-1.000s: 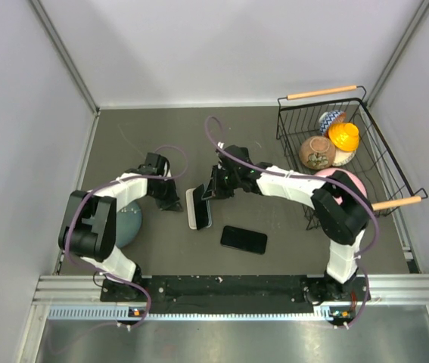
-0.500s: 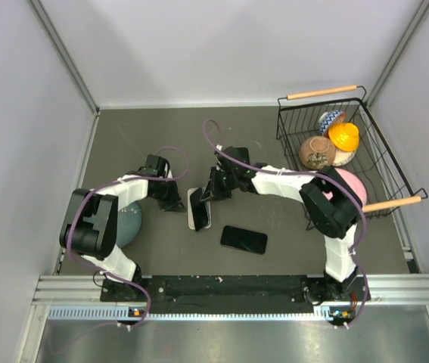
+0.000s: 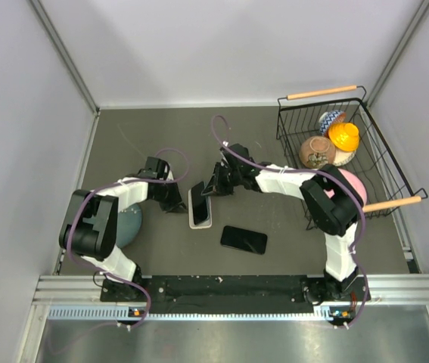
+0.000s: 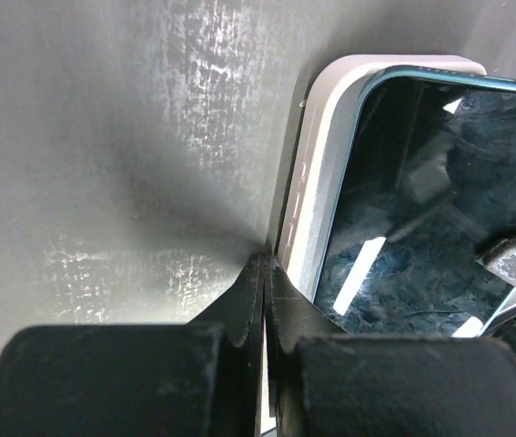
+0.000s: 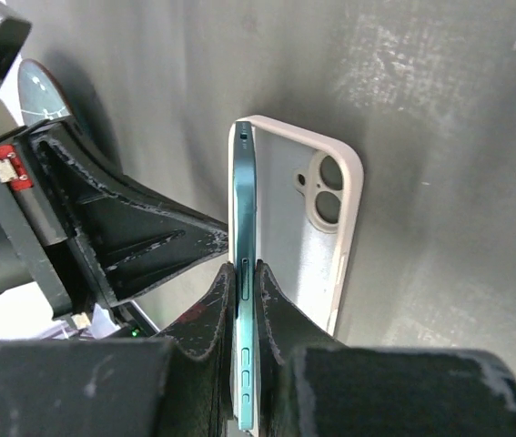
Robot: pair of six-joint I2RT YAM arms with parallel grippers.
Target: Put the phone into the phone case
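Two wrist views split it: right gripper (image 5: 244, 278) pinches the teal phone (image 5: 242, 209) at a slant over the white case (image 5: 317, 246) — left gripper (image 4: 265, 273), jaws pressed together, touches the case's long side, a contact the top view hides.

Table (image 3: 146, 136) (dark): case (image 3: 202, 222), black phone (image 3: 244, 239), basket (image 3: 290, 130)

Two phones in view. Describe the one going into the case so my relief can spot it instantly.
At the middle of the dark table, a pale case lies flat. The phone slants up from one long edge in it, pinched by the right gripper. Unlike the black phone lying flat closer to the robot, it is tipped up and teal-edged.
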